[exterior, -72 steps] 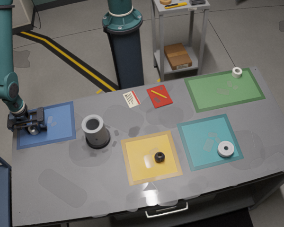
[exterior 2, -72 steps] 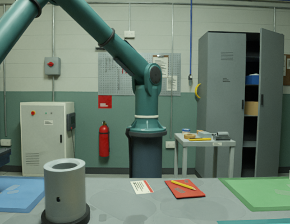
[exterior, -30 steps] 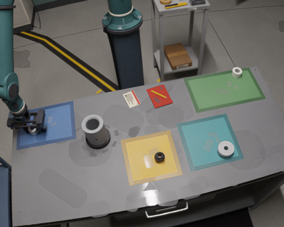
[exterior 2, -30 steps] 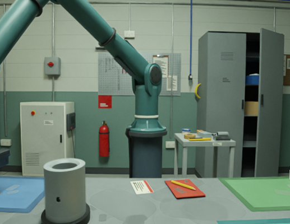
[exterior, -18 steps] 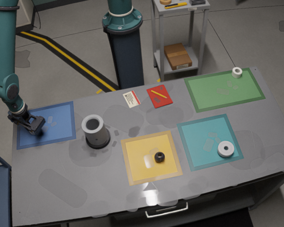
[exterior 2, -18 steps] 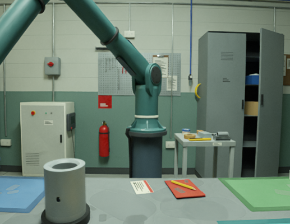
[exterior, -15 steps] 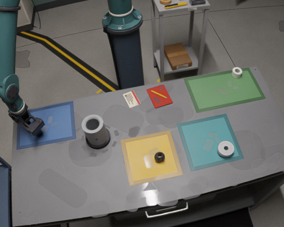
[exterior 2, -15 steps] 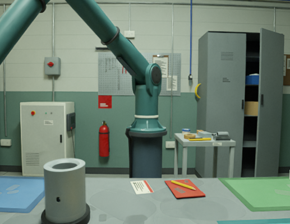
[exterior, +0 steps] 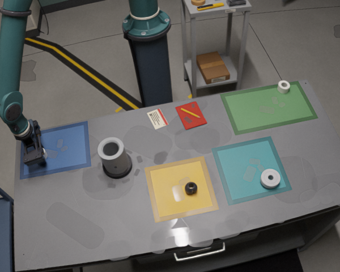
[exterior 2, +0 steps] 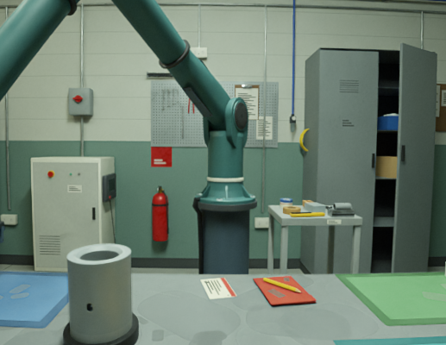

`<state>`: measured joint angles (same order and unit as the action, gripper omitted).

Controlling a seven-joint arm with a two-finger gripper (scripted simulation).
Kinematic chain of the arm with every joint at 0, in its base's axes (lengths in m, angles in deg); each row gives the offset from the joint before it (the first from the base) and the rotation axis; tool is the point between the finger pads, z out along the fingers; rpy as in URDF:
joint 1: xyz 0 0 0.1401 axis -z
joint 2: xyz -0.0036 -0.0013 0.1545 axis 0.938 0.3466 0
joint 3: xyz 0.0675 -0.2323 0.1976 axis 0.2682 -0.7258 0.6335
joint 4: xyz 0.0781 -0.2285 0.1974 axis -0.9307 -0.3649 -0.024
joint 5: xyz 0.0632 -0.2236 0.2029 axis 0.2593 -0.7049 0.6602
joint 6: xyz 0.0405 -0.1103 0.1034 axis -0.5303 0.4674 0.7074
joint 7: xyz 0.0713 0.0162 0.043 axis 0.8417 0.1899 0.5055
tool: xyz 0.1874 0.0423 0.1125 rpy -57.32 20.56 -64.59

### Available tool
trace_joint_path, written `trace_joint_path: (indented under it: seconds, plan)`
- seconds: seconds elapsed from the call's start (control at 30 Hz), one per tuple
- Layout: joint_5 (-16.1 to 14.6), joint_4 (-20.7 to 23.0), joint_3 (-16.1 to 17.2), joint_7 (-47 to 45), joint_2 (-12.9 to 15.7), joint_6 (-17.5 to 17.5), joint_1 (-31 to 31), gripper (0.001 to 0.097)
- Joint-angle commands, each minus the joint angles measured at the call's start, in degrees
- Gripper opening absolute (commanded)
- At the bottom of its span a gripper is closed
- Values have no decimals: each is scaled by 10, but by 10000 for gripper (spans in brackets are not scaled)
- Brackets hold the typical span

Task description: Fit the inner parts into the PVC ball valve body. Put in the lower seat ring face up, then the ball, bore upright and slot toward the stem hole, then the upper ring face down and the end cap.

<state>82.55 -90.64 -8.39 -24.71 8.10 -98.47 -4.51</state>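
A pale seat ring (exterior: 44,153) on the blue mat (exterior: 56,149) is mostly hidden behind my gripper (exterior: 34,155), which is down on the mat's left part and stands open, holding nothing. The grey valve body (exterior: 114,156) stands upright on a dark base just right of the blue mat, its bore open at the top and a small stem hole in its side. The dark ball (exterior: 190,188) rests on the yellow mat (exterior: 182,188). A white ring-shaped part (exterior: 270,178) lies on the teal mat (exterior: 250,169), and a smaller white one (exterior: 283,86) sits at the green mat's (exterior: 268,107) far corner.
Behind the table stand the arm's pedestal (exterior: 148,52) and a small metal cart (exterior: 214,44) with a cardboard box. A red pad with a yellow pencil (exterior: 191,115) and a white card (exterior: 157,118) lie at the table's rear edge. The table's front left is open grey surface.
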Motion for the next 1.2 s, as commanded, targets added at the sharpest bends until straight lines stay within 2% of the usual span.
trace_joint_path:
  seconds: [0.0, 0.2, 0.43, 1.07, 1.17]
  plan:
    - [4, 0, -3, 9, 0, 0, -1, 653]
    - [25, 0, -16, 50, 1, -1, -9, 653]
    - [31, 0, -20, 61, 1, -2, -11, 653]
    - [31, 0, -20, 62, 1, -2, -12, 33]
    - [31, 0, -20, 62, 1, -2, -12, 33]
